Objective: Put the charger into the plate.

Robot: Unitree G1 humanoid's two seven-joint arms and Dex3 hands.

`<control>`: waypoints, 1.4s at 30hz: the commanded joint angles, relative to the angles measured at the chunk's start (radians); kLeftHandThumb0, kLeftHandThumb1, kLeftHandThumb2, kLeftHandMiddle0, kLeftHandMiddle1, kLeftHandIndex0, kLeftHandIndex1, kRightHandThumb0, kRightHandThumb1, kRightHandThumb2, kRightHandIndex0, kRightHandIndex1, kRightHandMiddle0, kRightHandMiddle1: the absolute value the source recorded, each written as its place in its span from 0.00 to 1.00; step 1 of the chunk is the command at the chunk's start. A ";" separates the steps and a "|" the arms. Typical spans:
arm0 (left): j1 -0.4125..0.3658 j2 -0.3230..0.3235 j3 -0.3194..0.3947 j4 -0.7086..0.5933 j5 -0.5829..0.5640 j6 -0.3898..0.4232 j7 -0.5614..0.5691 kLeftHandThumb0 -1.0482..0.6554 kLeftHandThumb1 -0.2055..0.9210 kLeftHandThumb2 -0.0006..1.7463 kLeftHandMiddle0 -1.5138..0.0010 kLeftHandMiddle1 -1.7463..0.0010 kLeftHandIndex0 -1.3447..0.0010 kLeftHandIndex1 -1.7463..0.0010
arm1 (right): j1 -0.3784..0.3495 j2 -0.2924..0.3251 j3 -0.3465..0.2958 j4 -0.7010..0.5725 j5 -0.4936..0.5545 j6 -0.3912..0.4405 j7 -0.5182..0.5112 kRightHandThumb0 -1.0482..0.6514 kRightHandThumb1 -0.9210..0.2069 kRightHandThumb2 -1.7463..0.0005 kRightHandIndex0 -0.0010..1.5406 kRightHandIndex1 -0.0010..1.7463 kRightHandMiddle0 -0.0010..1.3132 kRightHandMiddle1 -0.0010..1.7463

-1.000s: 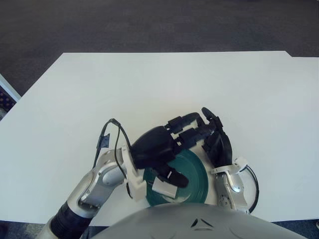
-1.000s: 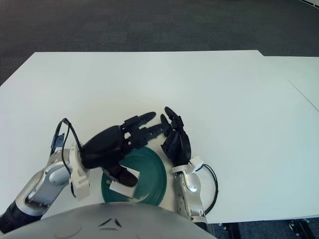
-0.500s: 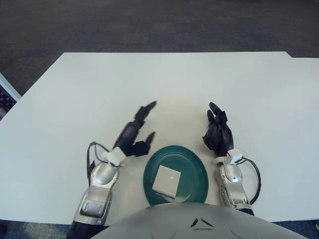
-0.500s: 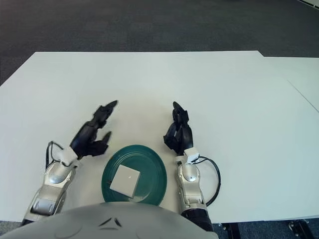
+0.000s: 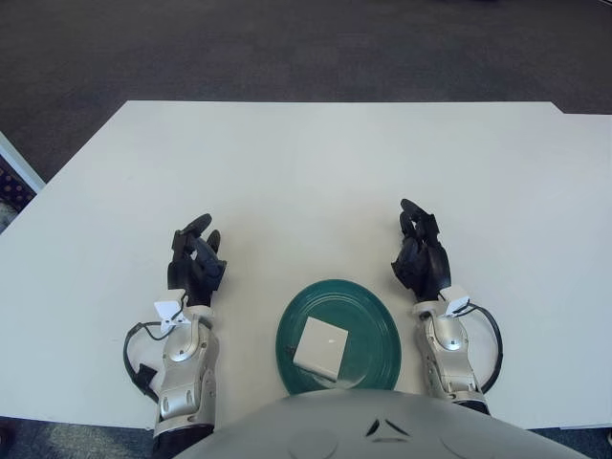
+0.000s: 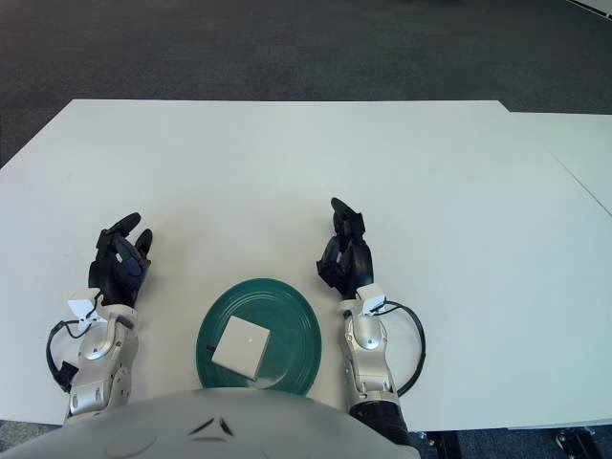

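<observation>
A white square charger (image 5: 320,347) lies flat inside the dark green plate (image 5: 376,320) near the table's front edge. My left hand (image 5: 195,261) shows to the left of the plate, well apart from it, fingers relaxed and holding nothing. My right hand (image 5: 419,251) shows just right of the plate's rim, fingers loosely extended and empty.
The white table (image 5: 325,172) stretches far ahead and to both sides. Dark carpet (image 5: 287,48) lies beyond its far edge. A second white table edge (image 6: 574,134) shows at the far right. My own grey body fills the bottom of the view.
My left hand released the charger into the plate, then swung away to the left and drew back beside the plate. The right hand barely moved.
</observation>
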 commanded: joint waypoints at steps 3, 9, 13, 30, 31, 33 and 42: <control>0.015 -0.076 0.004 0.071 -0.010 0.052 0.061 0.06 1.00 0.52 0.61 0.89 0.84 0.43 | 0.096 -0.034 -0.038 0.096 0.010 0.057 0.004 0.08 0.00 0.45 0.14 0.01 0.00 0.41; 0.042 -0.100 -0.023 0.061 -0.053 0.074 0.056 0.06 1.00 0.55 0.68 0.92 0.93 0.46 | 0.105 -0.042 -0.048 0.088 0.020 0.054 0.017 0.08 0.00 0.46 0.14 0.00 0.00 0.40; 0.066 -0.104 -0.041 0.053 -0.098 0.093 0.027 0.06 1.00 0.58 0.71 0.94 0.99 0.49 | 0.111 -0.046 -0.054 0.083 0.024 0.051 0.024 0.09 0.00 0.46 0.14 0.00 0.00 0.40; 0.152 -0.085 -0.175 0.100 -0.207 0.021 -0.196 0.04 1.00 0.54 0.65 0.93 0.99 0.48 | 0.121 -0.054 -0.070 0.110 0.019 0.019 0.040 0.09 0.00 0.47 0.14 0.00 0.00 0.40; 0.157 -0.084 -0.180 0.101 -0.210 0.017 -0.204 0.04 1.00 0.54 0.65 0.93 0.99 0.48 | 0.122 -0.055 -0.071 0.114 0.019 0.016 0.040 0.09 0.00 0.47 0.14 0.00 0.00 0.40; 0.166 -0.083 -0.189 0.104 -0.213 0.010 -0.219 0.04 1.00 0.54 0.65 0.93 0.99 0.48 | 0.122 -0.055 -0.072 0.122 0.019 0.010 0.041 0.09 0.00 0.47 0.14 0.00 0.00 0.40; 0.200 -0.090 -0.232 0.083 -0.217 0.002 -0.239 0.03 1.00 0.54 0.65 0.94 0.97 0.47 | 0.120 -0.056 -0.076 0.156 0.016 -0.010 0.036 0.09 0.00 0.47 0.14 0.00 0.00 0.40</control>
